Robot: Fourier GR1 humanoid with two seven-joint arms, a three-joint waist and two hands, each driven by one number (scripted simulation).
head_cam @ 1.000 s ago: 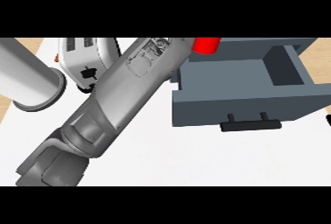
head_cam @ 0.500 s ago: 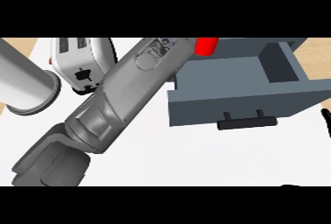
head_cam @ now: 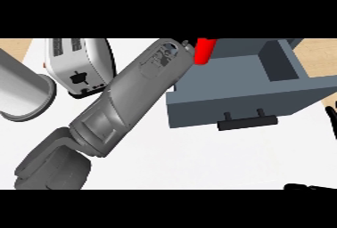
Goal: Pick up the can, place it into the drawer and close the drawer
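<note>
From the head view, I look steeply down on a white bench (head_cam: pixel 197 160). A grey forearm (head_cam: pixel 125 102) crosses the middle of the view on a diagonal, rising from lower left to the upper centre, where its far end meets the rear left corner of an open grey drawer (head_cam: pixel 244 98). The hand at the end of that forearm is hidden, so I cannot tell whether it is released or clenched.

The red can (head_cam: pixel 203 50) shows just at that same corner of the drawer, upright or nearly so, with only part of it visible beside the forearm's tip. I cannot tell whether it is inside the drawer or just above its edge.

The drawer is pulled out toward me, its black handle (head_cam: pixel 247 122) on the near front face and its hollow interior open to the upper right.

Left of the drawer, beyond the forearm, stands a white toaster (head_cam: pixel 77 67), and further left a large metal cylinder (head_cam: pixel 20 93).

Right of the drawer, black fingers (head_cam: pixel 331 113) show at the view's edge, and more black fingers (head_cam: pixel 309 187) at the lower right; their state I cannot tell.
</note>
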